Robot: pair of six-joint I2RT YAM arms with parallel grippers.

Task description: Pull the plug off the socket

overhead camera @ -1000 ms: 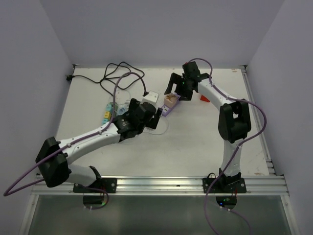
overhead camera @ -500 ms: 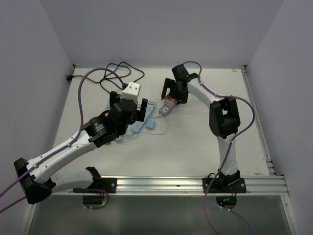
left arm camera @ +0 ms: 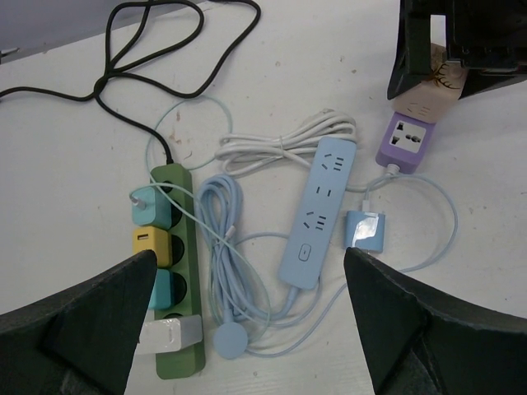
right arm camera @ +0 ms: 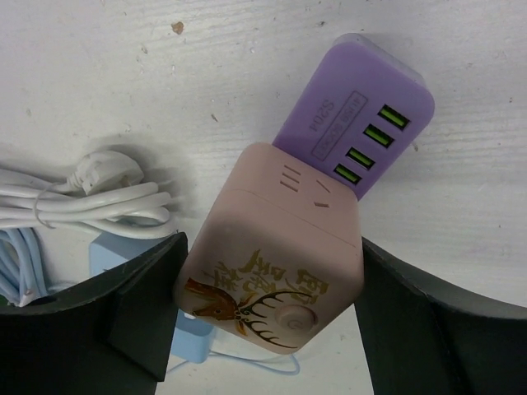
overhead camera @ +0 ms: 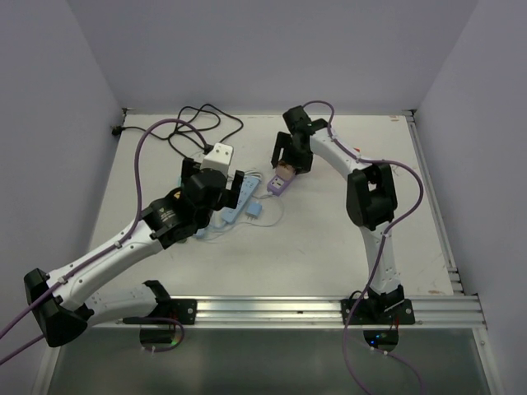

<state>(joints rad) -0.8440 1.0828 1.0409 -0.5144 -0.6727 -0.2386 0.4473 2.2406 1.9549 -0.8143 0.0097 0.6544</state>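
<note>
1. Plug [right arm camera: 272, 247] — the pink cube — is seated in the purple socket [right arm camera: 358, 107], which lies on the desk [right arm camera: 123, 99].
2. My right end effector [right arm camera: 276, 309] straddles the cube with its fingers spread, not yet pinching.
3. My left end effector [left arm camera: 251, 321] hovers, spread, above the blue power strip [left arm camera: 317, 214].
4. I'm at the grasping step. Next, I judge: close on the cube and pull straight out — the socket may need bracing.

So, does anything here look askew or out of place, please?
The pink cube socket with gold deer print sits squarely on the middle of the purple USB power block, inside the right gripper.
</note>
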